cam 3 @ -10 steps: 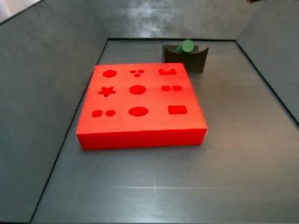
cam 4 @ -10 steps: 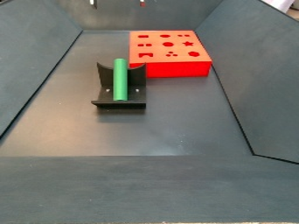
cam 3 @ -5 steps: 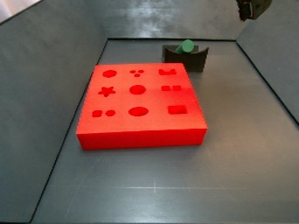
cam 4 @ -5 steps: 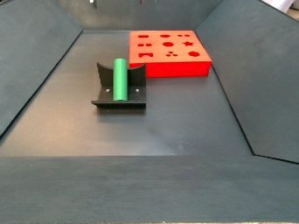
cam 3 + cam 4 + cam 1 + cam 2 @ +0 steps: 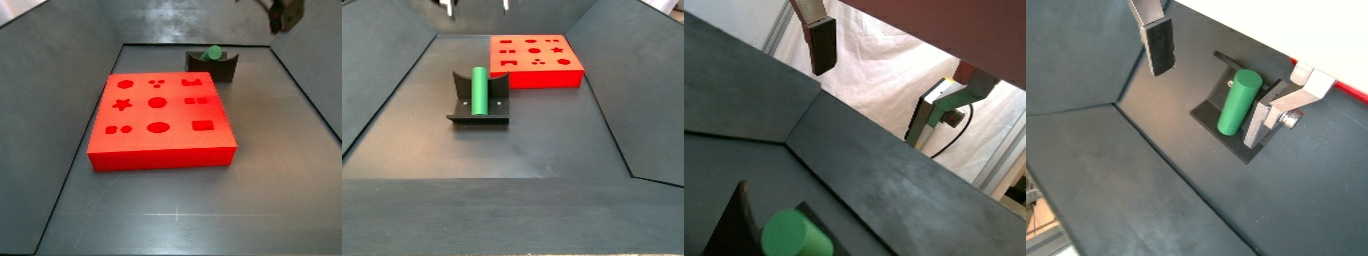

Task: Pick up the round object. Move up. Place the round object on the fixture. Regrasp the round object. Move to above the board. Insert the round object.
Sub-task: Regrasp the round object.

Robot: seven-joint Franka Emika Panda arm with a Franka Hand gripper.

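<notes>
Green peg [image 5: 1236,101] lies lengthwise in the fixture [image 5: 1211,105] notch, below and clear of the gripper [image 5: 1220,80]; jaws apart, empty, straddling the peg's line.

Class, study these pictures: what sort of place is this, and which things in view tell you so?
Probably a robot test cell for peg insertion: a dark walled tray holds a bright red square board with shaped holes and a small green cylindrical peg lying on a dark notched fixture. The open tool hangs above the peg.
</notes>
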